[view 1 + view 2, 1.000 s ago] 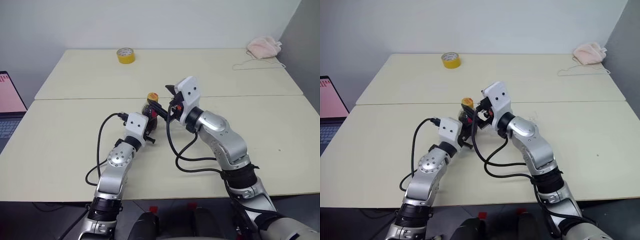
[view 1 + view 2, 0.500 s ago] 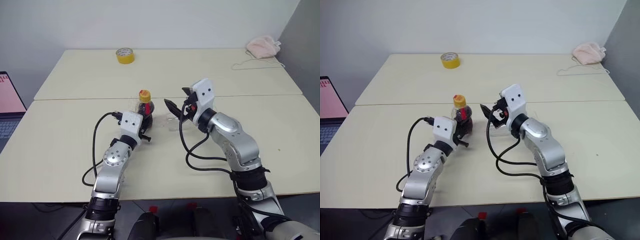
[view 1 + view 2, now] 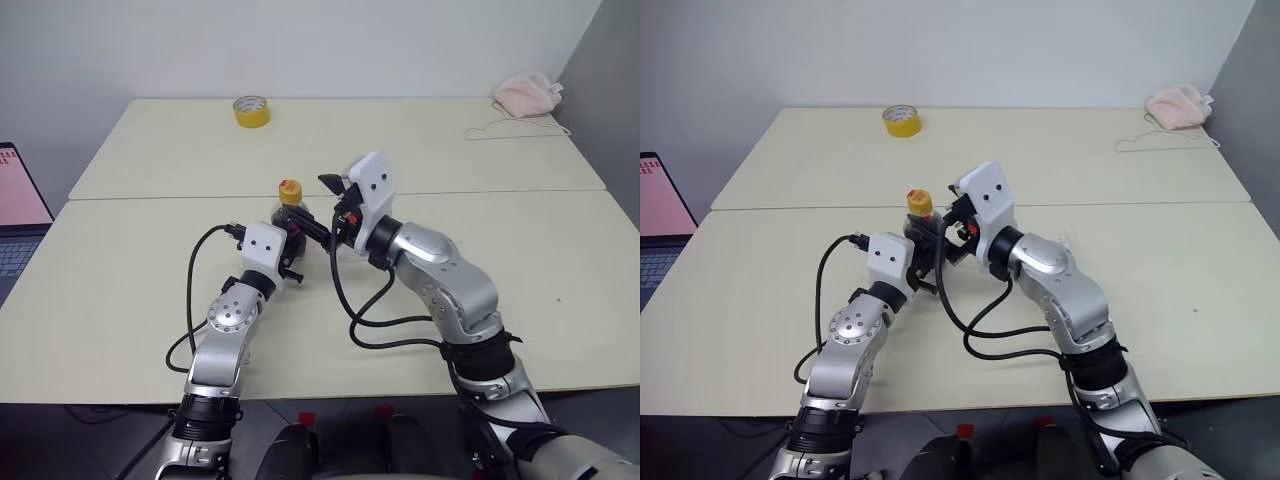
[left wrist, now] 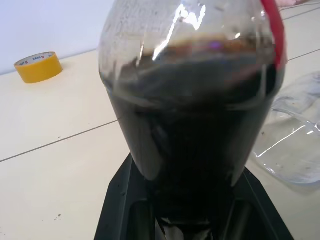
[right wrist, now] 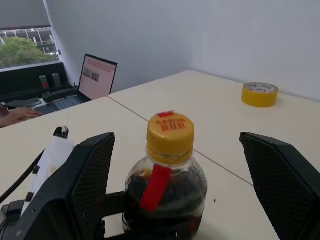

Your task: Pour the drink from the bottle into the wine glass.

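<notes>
Your left gripper [image 3: 293, 243] clamps the upright bottle [image 3: 290, 212], its cap [image 5: 170, 131] dead ahead between your right gripper's [image 5: 180, 175] spread fingers

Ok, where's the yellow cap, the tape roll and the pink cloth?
yellow cap [image 5: 170, 136], right wrist view, its side
tape roll [image 3: 251, 111], left eye view, its outer band
pink cloth [image 3: 528, 94], left eye view, its middle

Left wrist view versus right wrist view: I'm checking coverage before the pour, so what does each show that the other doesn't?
Left wrist: the dark drink up close and part of the wine glass. Right wrist: the yellow-orange cap, a laptop and the open right claw flanking the neck. Both: the bottle, yellow tape roll and table.
</notes>
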Motion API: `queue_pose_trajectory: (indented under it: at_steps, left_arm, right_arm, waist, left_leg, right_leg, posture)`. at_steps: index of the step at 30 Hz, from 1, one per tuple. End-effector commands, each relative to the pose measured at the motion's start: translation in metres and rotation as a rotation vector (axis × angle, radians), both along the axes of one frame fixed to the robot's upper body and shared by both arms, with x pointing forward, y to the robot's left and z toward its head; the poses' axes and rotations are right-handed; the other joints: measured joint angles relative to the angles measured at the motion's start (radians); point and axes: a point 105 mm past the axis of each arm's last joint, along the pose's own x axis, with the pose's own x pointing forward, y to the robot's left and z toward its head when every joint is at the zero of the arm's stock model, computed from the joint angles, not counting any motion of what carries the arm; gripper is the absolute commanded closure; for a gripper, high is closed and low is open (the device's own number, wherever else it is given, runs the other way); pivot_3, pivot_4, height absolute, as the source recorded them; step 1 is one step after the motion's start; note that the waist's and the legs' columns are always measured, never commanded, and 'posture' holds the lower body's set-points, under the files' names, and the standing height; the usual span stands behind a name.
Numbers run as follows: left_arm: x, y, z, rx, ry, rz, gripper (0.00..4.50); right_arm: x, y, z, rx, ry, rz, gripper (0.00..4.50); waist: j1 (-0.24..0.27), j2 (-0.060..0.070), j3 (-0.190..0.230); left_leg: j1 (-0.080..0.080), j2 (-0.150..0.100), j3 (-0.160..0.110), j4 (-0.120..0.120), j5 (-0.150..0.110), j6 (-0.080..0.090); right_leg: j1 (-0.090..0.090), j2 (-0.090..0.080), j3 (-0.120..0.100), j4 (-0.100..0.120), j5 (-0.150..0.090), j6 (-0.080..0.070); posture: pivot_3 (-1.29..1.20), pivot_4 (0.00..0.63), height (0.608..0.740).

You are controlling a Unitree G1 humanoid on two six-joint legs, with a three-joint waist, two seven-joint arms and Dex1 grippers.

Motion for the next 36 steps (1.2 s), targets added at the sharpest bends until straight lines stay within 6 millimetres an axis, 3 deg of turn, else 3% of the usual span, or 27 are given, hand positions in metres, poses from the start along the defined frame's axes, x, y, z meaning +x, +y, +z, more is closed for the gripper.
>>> queue_pose_trajectory:
  at_steps: [1,11,36]
  left_arm:
    - [-0.001,-0.003,0.022,-0.016,-0.086,-0.015,3.60]
    - [-0.001,-0.004,0.023,-0.014,-0.087,-0.013,3.60]
    - [0.003,0.001,0.023,-0.028,-0.088,0.010,3.60]
  right_arm:
    - [0.002,0.008,0.018,0.030,-0.070,-0.001,0.23]
    - [0.017,0.003,0.018,0.020,-0.085,-0.054,0.23]
    - [0.023,-0.025,0.009,-0.007,-0.059,-0.126,0.23]
  waist:
    - [-0.001,0.000,0.000]
    - [-0.001,0.000,0.000]
    - [-0.001,0.000,0.000]
  left_leg:
    - [0.000,0.000,0.000,0.000,0.000,0.000]
    - [0.000,0.000,0.000,0.000,0.000,0.000]
    - [0.000,0.000,0.000,0.000,0.000,0.000]
  right_leg:
    - [0.000,0.000,0.000,0.000,0.000,0.000]
    - [0.000,0.000,0.000,0.000,0.000,0.000]
    - [0.000,0.000,0.000,0.000,0.000,0.000]
  posture:
    - [0.00,0.150,0.740]
    - [0.00,0.150,0.740]
    - [0.00,0.150,0.740]
